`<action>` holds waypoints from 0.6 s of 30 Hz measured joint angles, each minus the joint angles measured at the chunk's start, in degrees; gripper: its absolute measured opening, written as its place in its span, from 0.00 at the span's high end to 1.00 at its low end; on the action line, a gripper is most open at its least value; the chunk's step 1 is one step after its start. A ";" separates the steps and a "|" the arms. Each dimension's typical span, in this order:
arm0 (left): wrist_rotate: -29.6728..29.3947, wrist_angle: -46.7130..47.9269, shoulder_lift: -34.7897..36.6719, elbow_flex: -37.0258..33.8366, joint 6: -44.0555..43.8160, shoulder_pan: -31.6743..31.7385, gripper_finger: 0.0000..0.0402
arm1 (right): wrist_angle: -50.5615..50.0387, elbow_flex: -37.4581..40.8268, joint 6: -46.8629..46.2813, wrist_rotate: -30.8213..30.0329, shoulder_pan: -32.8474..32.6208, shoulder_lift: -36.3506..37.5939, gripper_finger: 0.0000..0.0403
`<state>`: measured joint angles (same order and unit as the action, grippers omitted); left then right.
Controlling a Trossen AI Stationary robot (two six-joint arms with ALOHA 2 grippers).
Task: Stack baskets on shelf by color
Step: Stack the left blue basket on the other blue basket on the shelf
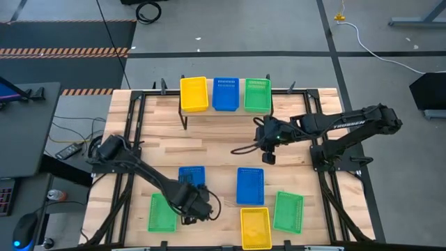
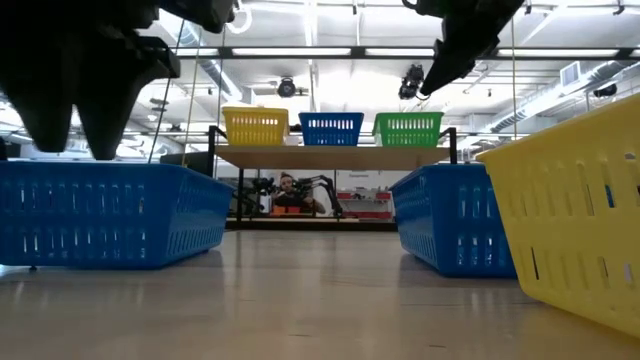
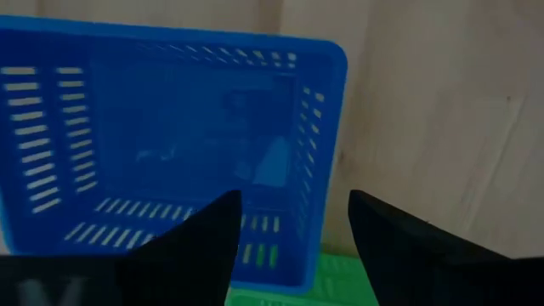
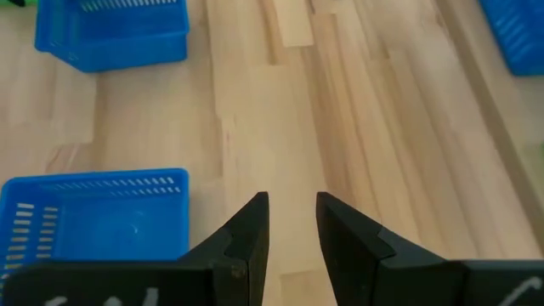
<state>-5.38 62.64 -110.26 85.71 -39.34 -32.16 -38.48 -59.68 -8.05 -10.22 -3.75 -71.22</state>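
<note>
Nearest the front edge of the table (image 1: 209, 150), seen from above, lie a yellow basket (image 1: 256, 227), with a green basket (image 1: 288, 211) just beside it and tilted a little, and, well apart on the left side, another green basket (image 1: 161, 213); each has its long axis running front to back; the left gripper (image 1: 196, 209) hangs just beside that left green basket and over the near end of a blue basket (image 1: 191, 176), its fingers (image 3: 200, 246) spread apart and holding nothing, the basket's corner lying under them in the left wrist view; a second blue basket (image 1: 250, 185) lies near the middle, long axis also front to back; farther in, the right gripper (image 1: 268, 156) hovers over bare planks, its fingers (image 4: 246, 234) parted by a narrow gap with nothing between them; white lettering on the right arm (image 1: 348, 125) is too small to read with certainty; at the far edge stands the shelf (image 1: 223, 111), bearing side by side a yellow shelf basket (image 1: 194, 93), a blue shelf basket (image 1: 225, 93) and a green shelf basket (image 1: 256, 95), open sides up, long axes pointing away from the front.
</note>
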 joint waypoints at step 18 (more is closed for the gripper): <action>-1.96 -2.83 -5.51 0.02 1.40 1.34 0.53 | 0.83 0.09 -0.81 -0.18 -1.73 0.00 0.74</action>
<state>-7.33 59.82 -115.77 85.73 -37.94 -30.83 -37.65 -59.59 -8.86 -10.39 -5.48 -71.22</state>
